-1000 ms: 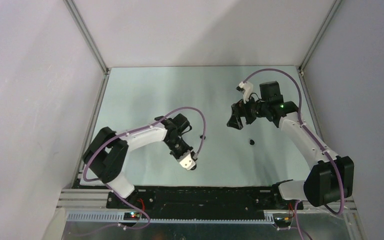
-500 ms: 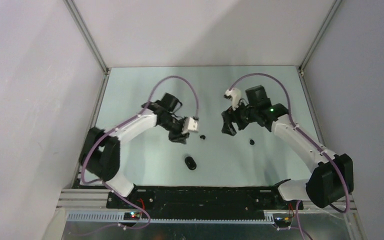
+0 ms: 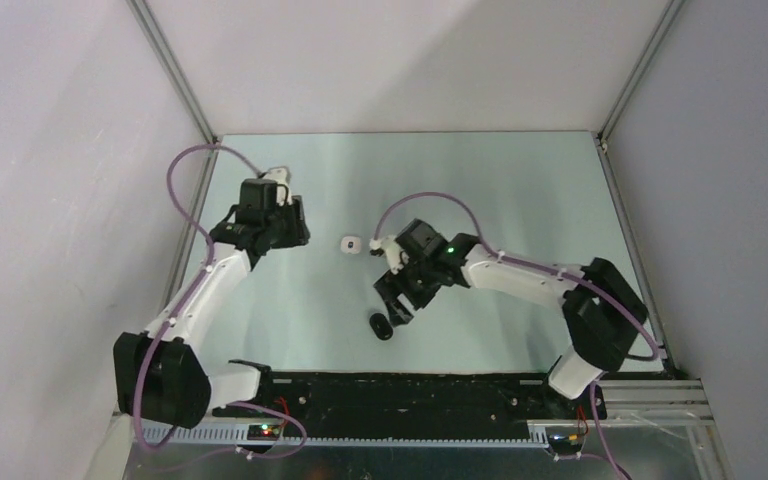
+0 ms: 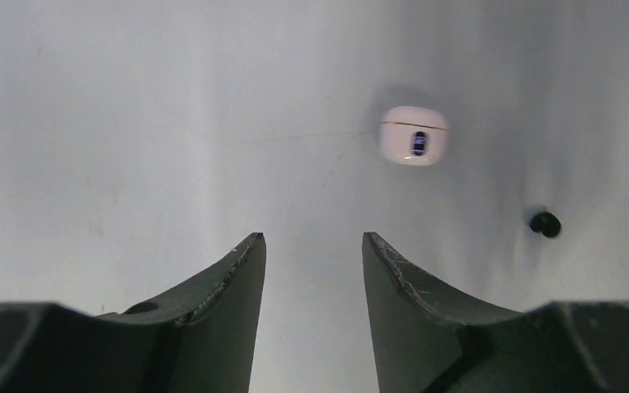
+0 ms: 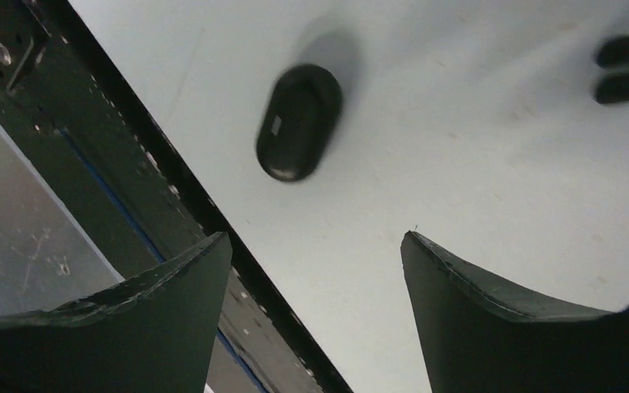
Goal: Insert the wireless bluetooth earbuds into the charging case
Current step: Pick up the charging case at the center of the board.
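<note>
Right fingers (image 5: pixel 315 241) spread and empty, hovering near closed glossy black pebble-shaped charging case (image 5: pixel 298 123). Tiny black wireless earbud (image 5: pixel 626 69) loose on pale tabletop (image 5: pixel 475 188). Left fingers (image 4: pixel 313 239) spread, facing small white case (image 4: pixel 414 136). Best centred over case before closing gently.

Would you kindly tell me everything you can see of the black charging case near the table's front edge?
The black charging case is a smooth, rounded, pebble-shaped shell, seemingly plastic, with a small pale rectangular mark on its upper face. No open lid shows, so it looks closed. It lies flat on the pale table, close to the dark rail at the near edge; nothing touches it. The right gripper hangs open above it, fingers apart.
</note>
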`<state>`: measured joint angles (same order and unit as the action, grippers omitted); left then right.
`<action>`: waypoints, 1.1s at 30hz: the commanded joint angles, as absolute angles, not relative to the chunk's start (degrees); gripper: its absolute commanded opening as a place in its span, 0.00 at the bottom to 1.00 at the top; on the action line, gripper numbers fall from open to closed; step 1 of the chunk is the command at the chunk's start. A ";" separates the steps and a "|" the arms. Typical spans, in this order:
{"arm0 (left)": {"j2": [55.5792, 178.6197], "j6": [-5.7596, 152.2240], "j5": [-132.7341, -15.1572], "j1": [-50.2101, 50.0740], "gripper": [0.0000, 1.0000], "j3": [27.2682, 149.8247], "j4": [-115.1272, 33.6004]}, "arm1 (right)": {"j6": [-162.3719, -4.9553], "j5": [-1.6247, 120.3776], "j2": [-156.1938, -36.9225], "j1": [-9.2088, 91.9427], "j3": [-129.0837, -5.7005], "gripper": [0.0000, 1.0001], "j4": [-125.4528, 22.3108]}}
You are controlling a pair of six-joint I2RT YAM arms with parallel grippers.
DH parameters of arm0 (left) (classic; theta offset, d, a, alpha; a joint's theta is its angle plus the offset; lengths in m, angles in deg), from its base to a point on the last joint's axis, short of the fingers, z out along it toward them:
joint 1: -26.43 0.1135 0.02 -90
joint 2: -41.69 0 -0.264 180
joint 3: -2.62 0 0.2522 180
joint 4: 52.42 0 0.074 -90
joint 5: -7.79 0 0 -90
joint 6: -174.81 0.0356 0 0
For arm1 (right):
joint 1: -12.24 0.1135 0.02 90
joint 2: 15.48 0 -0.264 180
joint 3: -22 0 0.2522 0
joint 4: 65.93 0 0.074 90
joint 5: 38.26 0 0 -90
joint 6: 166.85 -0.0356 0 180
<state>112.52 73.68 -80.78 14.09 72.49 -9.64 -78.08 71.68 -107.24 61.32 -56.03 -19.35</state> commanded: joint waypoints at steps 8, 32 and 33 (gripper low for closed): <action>102.70 63.01 -88.54 18.26 0.57 67.76 -10.44 | -90.28 59.86 -121.13 72.71 -68.71 0.79 -18.45; 104.11 59.76 -83.97 19.49 0.58 67.37 -12.22 | -79.55 55.21 -124.31 75.67 -64.29 0.42 -20.66; 104.32 59.98 -83.70 19.49 0.58 67.75 -12.30 | -78.64 55.26 -123.74 75.47 -64.32 0.41 -21.09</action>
